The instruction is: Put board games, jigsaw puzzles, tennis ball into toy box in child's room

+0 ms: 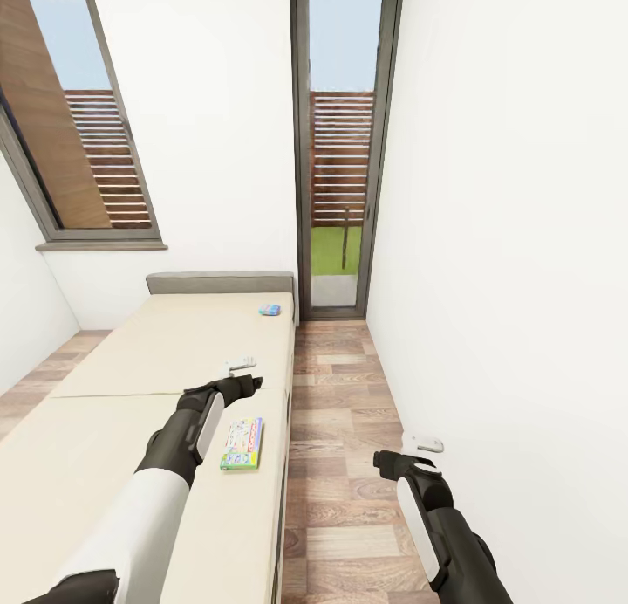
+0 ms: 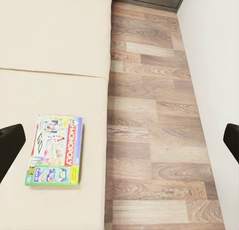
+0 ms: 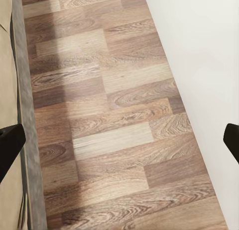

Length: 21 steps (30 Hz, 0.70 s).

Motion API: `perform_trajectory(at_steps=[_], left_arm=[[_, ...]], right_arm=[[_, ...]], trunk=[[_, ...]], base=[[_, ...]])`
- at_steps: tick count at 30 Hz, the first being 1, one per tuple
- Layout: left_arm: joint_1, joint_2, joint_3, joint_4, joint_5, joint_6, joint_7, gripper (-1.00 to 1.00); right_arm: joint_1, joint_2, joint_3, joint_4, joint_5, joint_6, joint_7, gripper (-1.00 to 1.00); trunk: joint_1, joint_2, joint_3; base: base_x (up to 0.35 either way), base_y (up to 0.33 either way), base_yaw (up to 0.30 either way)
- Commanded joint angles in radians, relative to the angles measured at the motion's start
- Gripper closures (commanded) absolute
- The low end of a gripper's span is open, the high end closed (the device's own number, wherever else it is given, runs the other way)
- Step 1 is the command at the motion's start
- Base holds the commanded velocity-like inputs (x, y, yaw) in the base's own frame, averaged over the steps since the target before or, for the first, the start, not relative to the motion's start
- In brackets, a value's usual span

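Two board games lie on the bed (image 1: 131, 360). A green-edged Monopoly box (image 1: 242, 444) rests near the bed's right edge, and a light blue box (image 1: 269, 310) sits by the grey headboard (image 1: 218, 283). My left gripper (image 1: 243, 373) hangs open over the mattress, just beyond the Monopoly box. In the left wrist view that box (image 2: 54, 150) lies beside one black finger (image 2: 10, 143), with nothing held. My right gripper (image 1: 408, 451) is open above the wood floor beside the bed. The table, toy box, jigsaw puzzles and tennis ball are out of view.
A narrow strip of wood-plank floor (image 1: 336, 394) runs between the bed and the white wall (image 1: 506, 281) on the right. A tall grey-framed window (image 1: 342, 150) closes the far end. The bed's grey base (image 3: 22, 90) borders the floor strip.
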<state>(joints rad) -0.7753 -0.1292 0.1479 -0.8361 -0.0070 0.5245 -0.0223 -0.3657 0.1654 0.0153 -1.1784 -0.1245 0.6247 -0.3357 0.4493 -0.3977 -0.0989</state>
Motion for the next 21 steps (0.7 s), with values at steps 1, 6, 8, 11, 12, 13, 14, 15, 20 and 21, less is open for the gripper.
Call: perform_trajectory(at_steps=[1,6,8,11,12,13,14,15,20,21], left_arm=[[-0.001,-0.002,0.004,-0.001,-0.001,0.006,-0.002,-1.0],[-0.001,-0.003,0.004,-0.001,-0.001,0.005,-0.002,-1.0],[-0.001,-0.003,0.004,-0.001,-0.001,0.005,-0.002,-1.0],[-0.001,-0.003,0.004,-0.001,-0.001,0.006,-0.002,-1.0],[-0.001,-0.003,0.004,-0.001,-0.001,0.006,-0.002,-1.0],[-0.001,-0.003,0.004,-0.001,-0.001,0.006,-0.002,-1.0],[-0.001,-0.003,0.004,-0.001,-0.001,0.006,-0.002,-1.0],[-0.001,-0.003,0.004,-0.001,-0.001,0.006,-0.002,-1.0],[-0.001,-0.004,0.004,-0.001,-0.001,0.006,-0.002,-1.0],[-0.001,-0.004,0.004,-0.001,-0.001,0.006,-0.002,-1.0]], right_arm=[[-0.001,0.0,0.002,-0.001,-0.01,0.003,-0.009,-1.0],[-0.001,-0.001,0.002,-0.001,-0.01,0.003,-0.009,-1.0],[-0.001,-0.001,0.002,-0.001,-0.01,0.003,-0.009,-1.0],[-0.001,0.0,0.002,-0.001,-0.01,0.003,-0.009,-1.0],[-0.001,0.0,0.002,-0.001,-0.01,0.003,-0.009,-1.0],[-0.001,-0.001,0.002,-0.001,-0.01,0.003,-0.009,-1.0],[-0.001,-0.001,0.002,-0.001,-0.01,0.003,-0.009,-1.0],[-0.001,-0.001,0.002,-0.001,-0.01,0.003,-0.009,-1.0],[-0.001,-0.001,0.002,-0.001,-0.01,0.003,-0.009,-1.0],[-0.001,-0.001,0.002,-0.001,-0.01,0.003,-0.009,-1.0]], trunk=[[0.001,-0.002,-0.002],[0.001,-0.002,-0.002],[0.001,-0.002,-0.002],[0.001,-0.002,-0.002],[0.001,-0.002,-0.002],[0.001,-0.002,-0.002],[0.001,-0.002,-0.002],[0.001,-0.002,-0.002],[0.001,-0.002,-0.002],[0.001,-0.002,-0.002]], base=[[0.029,0.0,0.0],[0.181,0.0,0.0],[0.265,0.0,0.0],[0.193,0.0,0.0],[0.125,0.0,0.0],[0.08,0.0,0.0],[0.051,0.0,0.0],[0.041,0.0,0.0],[0.046,0.0,0.0],[0.098,0.0,0.0]])
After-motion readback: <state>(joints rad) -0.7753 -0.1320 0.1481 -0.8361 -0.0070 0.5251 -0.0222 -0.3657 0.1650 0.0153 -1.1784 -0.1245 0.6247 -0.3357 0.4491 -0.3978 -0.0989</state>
